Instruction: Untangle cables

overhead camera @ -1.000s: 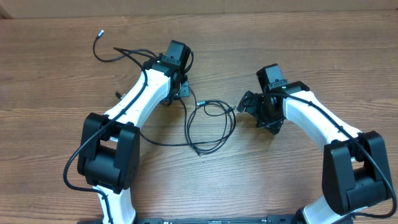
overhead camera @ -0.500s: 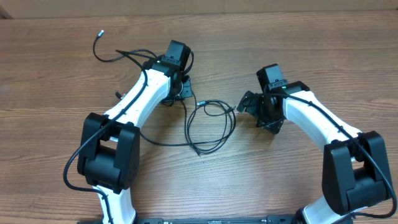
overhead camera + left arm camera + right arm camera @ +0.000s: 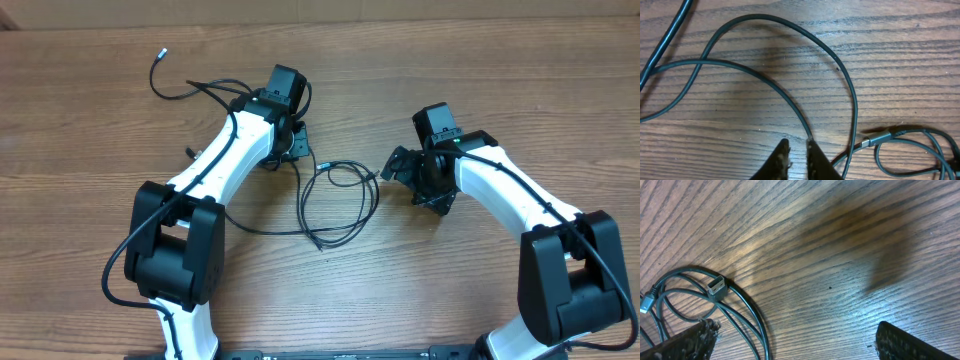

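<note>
Thin black cables lie in loose loops on the wood between the two arms. Another strand with a silvery tip trails off at the upper left. My left gripper is low over the loop's upper left end. In the left wrist view my left gripper shows a narrow gap with bare wood in it. A cable curves down to the right fingertip, and a plug lies to its right. My right gripper stands wide open beside the coil, whose metal plug lies near its left finger.
The wooden table carries only the cables. Each arm's own thicker black wire runs along its white links. The arm bases stand near the front edge.
Arms and cable loops stay where they were. The left gripper's fingers seem to have parted a little.
</note>
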Controlling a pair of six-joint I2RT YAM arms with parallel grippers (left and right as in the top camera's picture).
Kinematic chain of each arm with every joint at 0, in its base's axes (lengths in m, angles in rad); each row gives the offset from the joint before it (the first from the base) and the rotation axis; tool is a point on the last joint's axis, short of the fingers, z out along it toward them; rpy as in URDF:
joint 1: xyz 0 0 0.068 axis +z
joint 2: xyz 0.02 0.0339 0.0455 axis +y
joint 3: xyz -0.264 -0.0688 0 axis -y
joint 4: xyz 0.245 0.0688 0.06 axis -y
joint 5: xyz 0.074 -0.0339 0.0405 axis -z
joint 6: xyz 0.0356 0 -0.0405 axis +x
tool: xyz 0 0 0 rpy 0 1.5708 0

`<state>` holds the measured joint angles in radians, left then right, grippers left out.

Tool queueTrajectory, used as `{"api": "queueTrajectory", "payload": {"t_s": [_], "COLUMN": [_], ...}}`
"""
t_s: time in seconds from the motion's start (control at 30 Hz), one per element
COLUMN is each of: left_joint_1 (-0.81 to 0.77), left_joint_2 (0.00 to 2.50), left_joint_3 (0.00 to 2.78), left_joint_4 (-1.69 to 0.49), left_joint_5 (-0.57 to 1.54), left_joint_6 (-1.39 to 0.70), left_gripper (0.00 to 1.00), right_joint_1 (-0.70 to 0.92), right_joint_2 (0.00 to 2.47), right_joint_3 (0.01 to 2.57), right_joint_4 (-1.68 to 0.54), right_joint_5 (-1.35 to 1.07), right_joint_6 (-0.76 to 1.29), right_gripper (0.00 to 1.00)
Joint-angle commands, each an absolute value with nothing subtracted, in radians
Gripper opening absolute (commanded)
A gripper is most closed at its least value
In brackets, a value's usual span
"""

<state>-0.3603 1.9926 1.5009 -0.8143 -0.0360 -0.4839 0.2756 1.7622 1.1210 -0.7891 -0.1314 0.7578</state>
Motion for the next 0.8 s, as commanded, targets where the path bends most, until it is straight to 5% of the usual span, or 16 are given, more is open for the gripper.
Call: {"api": "queueTrajectory", "payload": {"t_s": [0.0,0.77], "left_joint_1": [-0.367,-0.367], "left_joint_2": [1.975,1.975], "left_joint_3": [1.514,1.514], "left_joint_4": [-0.812,-0.823], "left_joint_5": [-0.026,-0.026], "left_joint_6": [-0.487,-0.487], "left_gripper": [0.09,0.07], "right_joint_1": [0.273,0.273], "right_joint_2": [1.745,1.745], "right_joint_3": [1.138,1.138], "right_joint_4": [-0.788,-0.788], "right_joint_5": [-0.133,-0.133], "right_joint_6": [0.751,0.751], "right_gripper": [1.00,1.00]}}
